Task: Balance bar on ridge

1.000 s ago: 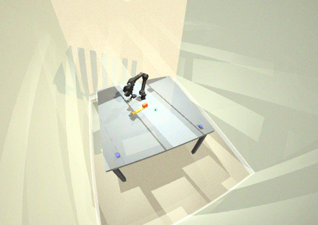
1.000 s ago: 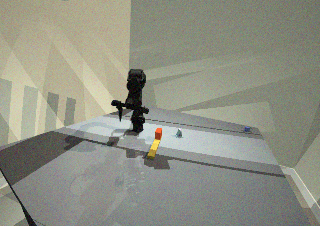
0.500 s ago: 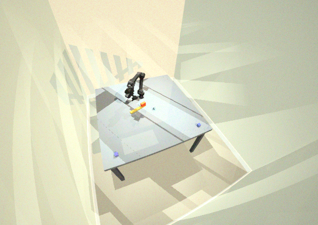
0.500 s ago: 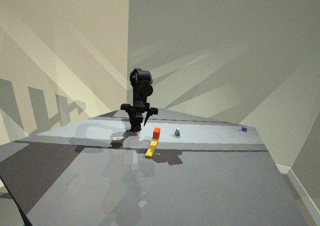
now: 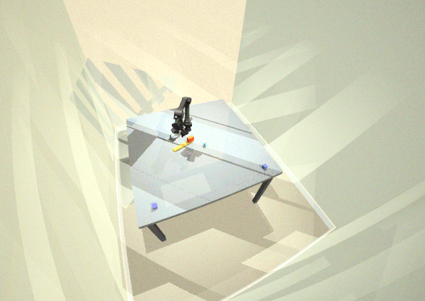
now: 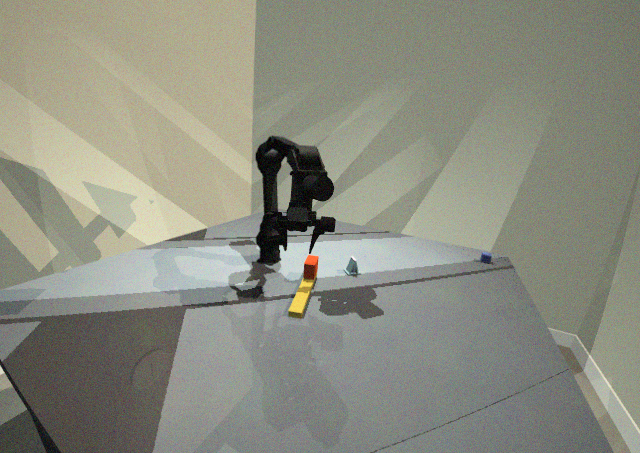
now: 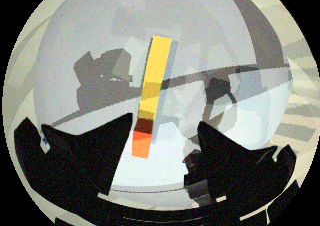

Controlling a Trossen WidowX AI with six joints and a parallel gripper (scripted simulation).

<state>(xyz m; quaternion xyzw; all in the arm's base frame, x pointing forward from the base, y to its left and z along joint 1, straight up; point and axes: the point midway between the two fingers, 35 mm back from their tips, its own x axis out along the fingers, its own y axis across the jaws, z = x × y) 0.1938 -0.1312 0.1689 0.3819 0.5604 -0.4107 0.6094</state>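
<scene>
The yellow bar [image 5: 181, 147] [image 6: 301, 301] [image 7: 156, 66] lies flat on the table [image 5: 226, 174] [image 6: 465, 345]. An orange-red block [image 5: 190, 139] [image 6: 311, 266] [image 7: 141, 145] sits at its end nearer the arm. The ridge, a small pale teal wedge [image 5: 204, 144] [image 6: 352, 266], stands on the table beside the block end, apart from the bar; I cannot make it out in the wrist view. My gripper [image 6: 297, 250] [image 7: 166, 121] is open and empty, pointing down above the table close to the block end. In the wrist view the block shows near the left fingertip.
A blue cube [image 5: 264, 166] [image 6: 485, 257] lies near a far corner of the table. A violet-blue cube [image 5: 154, 205] lies near another corner. The arm's base [image 6: 269, 252] stands behind the bar. Dark shadows of the arm fall beside the bar.
</scene>
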